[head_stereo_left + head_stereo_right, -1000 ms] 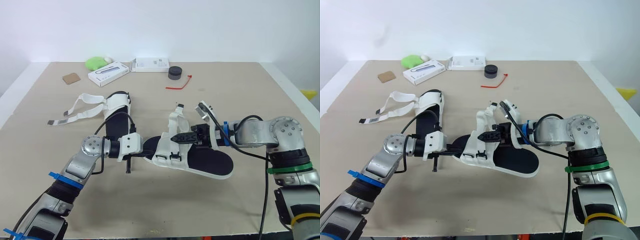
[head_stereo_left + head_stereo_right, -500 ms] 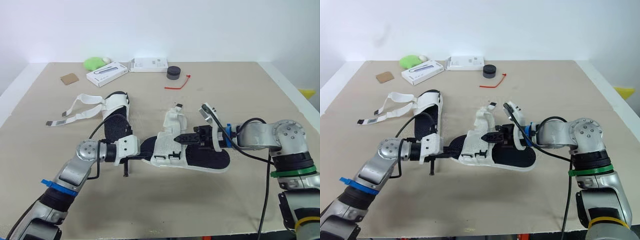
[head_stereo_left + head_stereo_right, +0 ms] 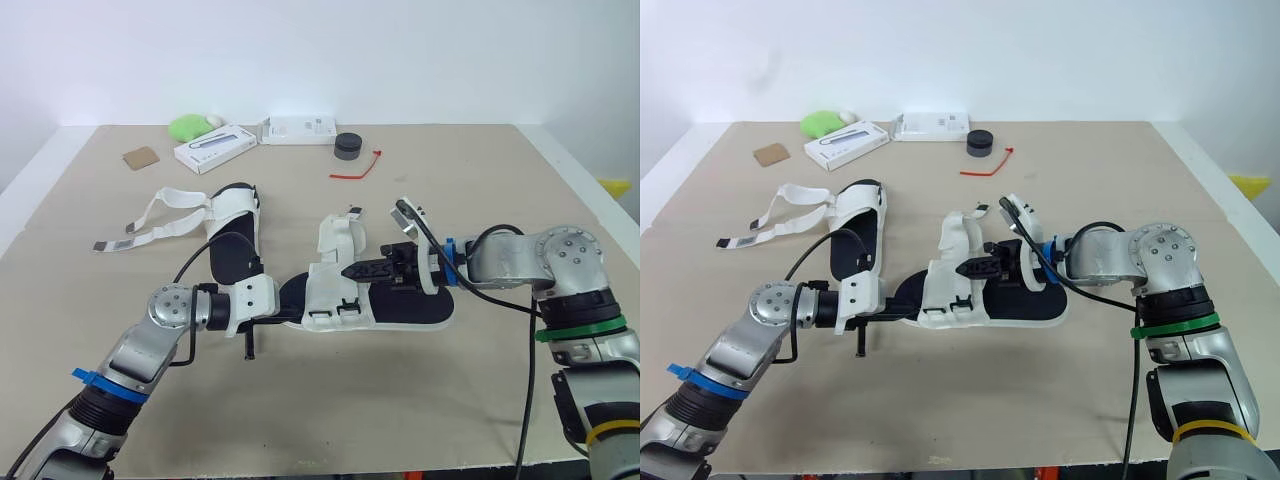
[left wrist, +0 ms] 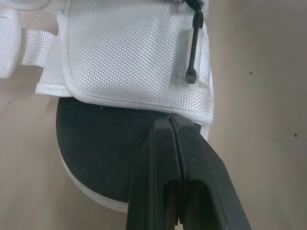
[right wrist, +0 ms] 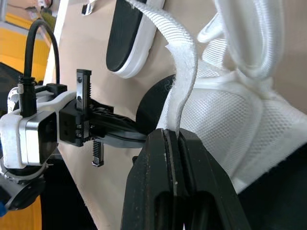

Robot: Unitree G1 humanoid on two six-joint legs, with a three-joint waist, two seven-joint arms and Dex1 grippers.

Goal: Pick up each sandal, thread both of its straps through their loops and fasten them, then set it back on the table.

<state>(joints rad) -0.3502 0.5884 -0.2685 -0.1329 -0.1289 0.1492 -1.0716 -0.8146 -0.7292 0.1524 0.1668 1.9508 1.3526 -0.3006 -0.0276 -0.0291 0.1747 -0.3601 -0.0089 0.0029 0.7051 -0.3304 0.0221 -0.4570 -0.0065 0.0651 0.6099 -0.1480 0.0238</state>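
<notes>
A white sandal with a black sole (image 3: 400, 312) lies mid-table, its toe pointing to my left. My left gripper (image 3: 296, 309) is shut on the toe end; in the left wrist view the fingertips (image 4: 163, 125) meet at the rim of the white mesh upper (image 4: 129, 52), above the black insole (image 4: 96, 134). My right gripper (image 3: 349, 272) is shut on a white strap (image 5: 184, 62) and holds it up over the upper. A second sandal (image 3: 236, 232) lies behind at the left, its straps (image 3: 150, 218) spread loose on the table.
Along the far edge sit a green lump (image 3: 188, 126), two white boxes (image 3: 215, 147) (image 3: 300, 129), a black round cap (image 3: 348, 146), a red tie (image 3: 358, 166) and a brown card (image 3: 142, 157). Table edges run at both sides.
The held sandal has turned and settled: its heel end swung back and the sole now lies level. The right gripper has drawn the strap and upper more upright.
</notes>
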